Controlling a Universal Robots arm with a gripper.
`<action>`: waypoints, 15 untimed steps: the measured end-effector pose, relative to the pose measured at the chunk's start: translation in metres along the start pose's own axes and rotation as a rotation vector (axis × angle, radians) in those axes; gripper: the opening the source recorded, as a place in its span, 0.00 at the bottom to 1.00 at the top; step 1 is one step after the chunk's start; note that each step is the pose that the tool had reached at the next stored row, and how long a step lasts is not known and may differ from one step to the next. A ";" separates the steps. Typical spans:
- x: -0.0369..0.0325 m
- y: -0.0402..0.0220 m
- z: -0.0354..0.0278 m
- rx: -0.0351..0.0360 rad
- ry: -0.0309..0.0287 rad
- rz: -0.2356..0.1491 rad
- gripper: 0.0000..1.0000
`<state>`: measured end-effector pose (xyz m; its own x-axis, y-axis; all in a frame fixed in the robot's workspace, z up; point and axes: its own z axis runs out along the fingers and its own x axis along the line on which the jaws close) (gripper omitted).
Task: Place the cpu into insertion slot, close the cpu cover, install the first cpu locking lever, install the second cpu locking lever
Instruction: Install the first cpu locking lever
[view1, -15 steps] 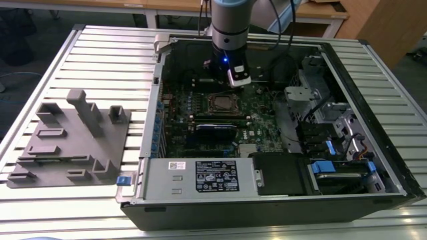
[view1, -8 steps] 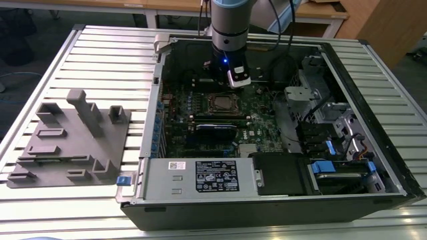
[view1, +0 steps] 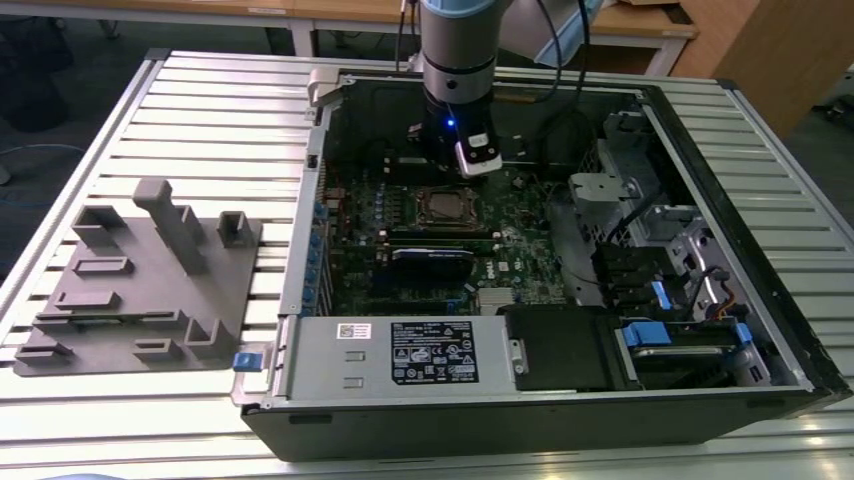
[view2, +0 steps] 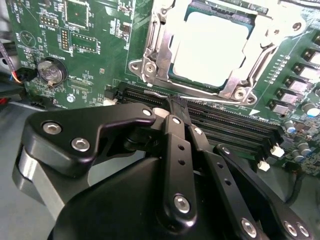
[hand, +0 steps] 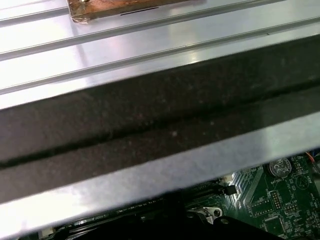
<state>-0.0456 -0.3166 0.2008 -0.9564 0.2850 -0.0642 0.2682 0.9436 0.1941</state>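
The cpu (view2: 210, 47), pale and silvery, lies flat in the insertion slot (view1: 441, 206) on the green motherboard inside the open case. The cpu cover (view2: 155, 47), a silvery metal frame, lies down around the chip. My gripper (view2: 175, 104) hangs just past the socket's edge, over the long black memory slots (view2: 235, 125), and its black fingers (view2: 176, 145) are pressed together. A thin metal lever rod (view2: 152, 93) runs along that socket edge up to the fingertips. I cannot tell whether they pinch it. In the exterior view the gripper (view1: 462, 172) is above the board near the case's back wall.
The case's black wall (hand: 150, 130) and the slatted metal table (hand: 150, 45) lie close by in the first wrist view. A coin battery (view2: 52, 72) sits on the board. A grey fixture (view1: 140, 280) stands on the exterior view's left. The power supply (view1: 400, 350) and drive bays (view1: 667, 330) line the case front.
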 end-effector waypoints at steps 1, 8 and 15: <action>0.0000 0.0000 0.0000 0.0001 0.0000 0.000 0.11; 0.0002 0.0000 0.0000 0.0005 -0.0009 0.000 0.11; 0.0032 -0.0006 0.0004 0.0067 -0.0194 -0.004 0.11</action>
<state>-0.0487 -0.3162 0.2001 -0.9551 0.2841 -0.0841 0.2649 0.9459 0.1872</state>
